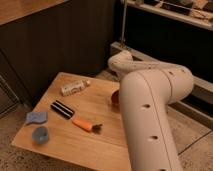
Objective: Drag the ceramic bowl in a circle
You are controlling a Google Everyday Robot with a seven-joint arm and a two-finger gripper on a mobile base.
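- Pincer is tucked out of sight behind the big white arm (150, 115), down by the ceramic bowl. It is clamped fully closed, and I can't tell whether it has anything in its grip.
- Only a sliver of the ceramic bowl (115, 99) shows, glossy dark red. It peeks out from the arm's left side at the right-hand edge of the wooden table (102, 142).
- That arm bends over the bowl and covers most of it. The thick lower link fills the view to the bowl's right and front.
- Left of the bowl and a little nearer to us lies the carrot (82, 123), flat on the wood, its dark stalk end pointing back toward the bowl.
- Farther left of the bowl there's a dark flat bar (62, 108) with a pale stripe, just beyond the carrot.
- Behind and left of the bowl, a white bottle (75, 88) lies on its side.
- Well away from the bowl, at the table's left end, sit a blue cloth (36, 117) and the light-blue cup (40, 133). The cup is the nearer of the two to us.
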